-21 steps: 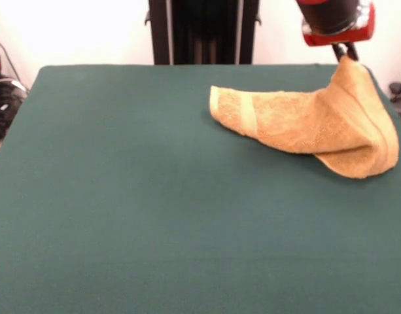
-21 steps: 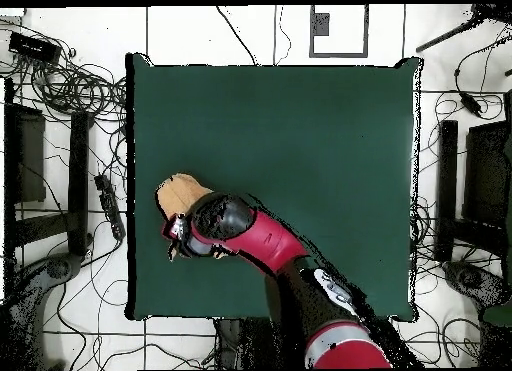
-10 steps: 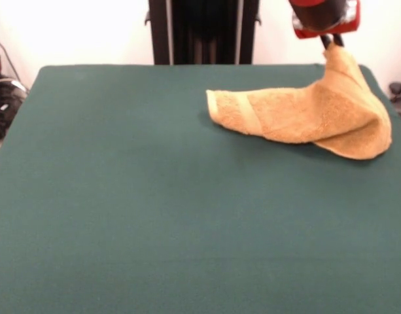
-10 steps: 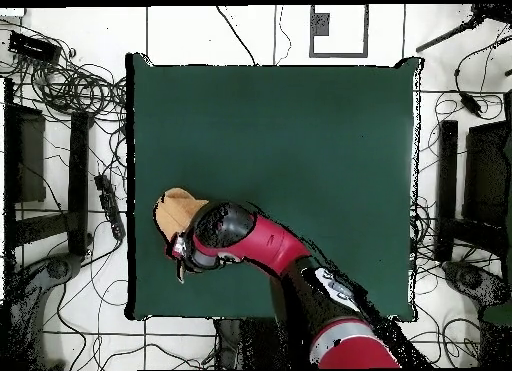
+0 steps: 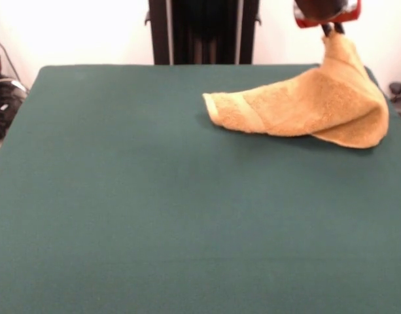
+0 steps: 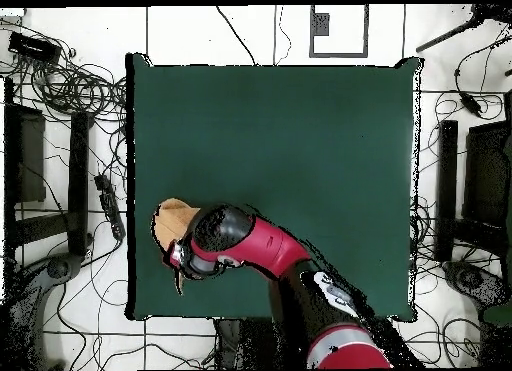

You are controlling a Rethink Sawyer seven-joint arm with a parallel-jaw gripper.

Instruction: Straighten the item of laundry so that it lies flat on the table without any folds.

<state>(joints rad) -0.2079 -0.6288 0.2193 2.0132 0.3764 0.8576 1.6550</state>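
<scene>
The towel (image 5: 305, 108) is orange-tan terry cloth, looped and rough over most of its face, matt throughout. A flatter, smoother woven band crosses it near one edge. The desk (image 5: 154, 209) is covered in dark green cloth of a felt-like look, matt and even, with a fine nap and no sheen. The arm (image 6: 262, 245) has a hard, smooth shell in red and black that looks like plastic, with a slight gloss on the red parts. The tool (image 5: 331, 29) shows dark, smooth tips, their material unclear.
</scene>
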